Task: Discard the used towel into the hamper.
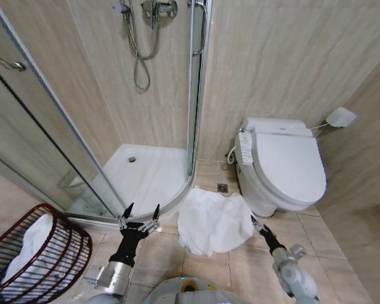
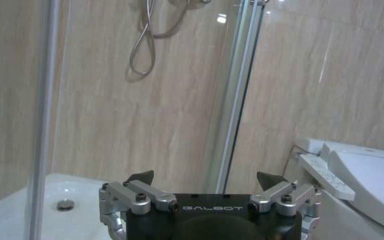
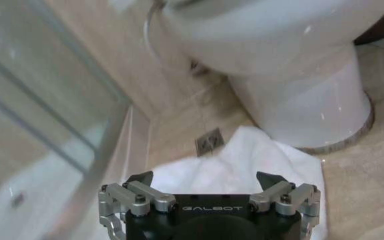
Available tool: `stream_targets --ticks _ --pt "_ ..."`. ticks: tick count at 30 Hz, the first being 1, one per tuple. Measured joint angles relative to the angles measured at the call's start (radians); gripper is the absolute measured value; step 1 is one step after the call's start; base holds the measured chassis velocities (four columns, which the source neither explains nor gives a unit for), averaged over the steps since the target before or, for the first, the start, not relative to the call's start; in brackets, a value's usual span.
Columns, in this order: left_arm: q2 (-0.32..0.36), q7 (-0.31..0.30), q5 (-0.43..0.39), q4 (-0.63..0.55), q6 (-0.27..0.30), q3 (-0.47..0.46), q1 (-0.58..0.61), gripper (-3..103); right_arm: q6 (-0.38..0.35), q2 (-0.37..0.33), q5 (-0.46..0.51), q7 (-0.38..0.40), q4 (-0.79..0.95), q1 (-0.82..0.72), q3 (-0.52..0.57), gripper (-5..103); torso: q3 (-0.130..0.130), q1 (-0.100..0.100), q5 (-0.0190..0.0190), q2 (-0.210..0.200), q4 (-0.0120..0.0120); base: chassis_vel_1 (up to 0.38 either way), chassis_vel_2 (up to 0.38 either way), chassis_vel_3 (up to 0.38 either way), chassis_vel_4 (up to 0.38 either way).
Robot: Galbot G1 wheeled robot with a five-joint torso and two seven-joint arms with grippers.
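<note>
The used towel (image 1: 212,220) is a crumpled white cloth lying on the tiled floor between the shower tray and the toilet; it also shows as the towel (image 3: 235,167) in the right wrist view. The hamper (image 1: 41,256) is a dark reddish-brown ribbed basket at the lower left, with white cloth inside it. My left gripper (image 1: 142,212) is open, held above the floor by the shower tray's rim, left of the towel. My right gripper (image 1: 258,227) is at the towel's right edge, near the toilet base, and its fingers (image 3: 271,178) stand open over the towel.
A white toilet (image 1: 282,168) stands right of the towel. The glass shower enclosure with its white tray (image 1: 145,174) fills the left and middle. A floor drain (image 1: 222,187) lies behind the towel. Bare beige tiles run along the front.
</note>
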Motion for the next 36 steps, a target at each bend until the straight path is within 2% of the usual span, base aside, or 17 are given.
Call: stream_targets --ticks 9,21,36 --pt "0.000 0.000 0.000 0.000 0.000 0.000 0.000 100 0.109 -0.046 -0.134 -0.024 -0.120 0.038 -0.113 100 0.000 0.000 0.0003 0.000 -0.0001 0.000 0.000 0.000 0.000" --pt "0.000 0.000 0.000 0.000 0.000 0.000 0.000 100 0.061 -0.082 -0.139 -0.076 -0.149 0.055 -0.126 100 0.000 0.000 0.0001 0.000 0.0000 0.000 0.000 0.000 0.000" --pt "0.000 0.000 0.000 0.000 0.000 0.000 0.000 100 0.078 -0.078 -0.146 -0.105 -0.189 0.066 -0.132 100 0.000 0.000 0.0001 0.001 0.0000 -0.032 0.034 0.039 -0.029"
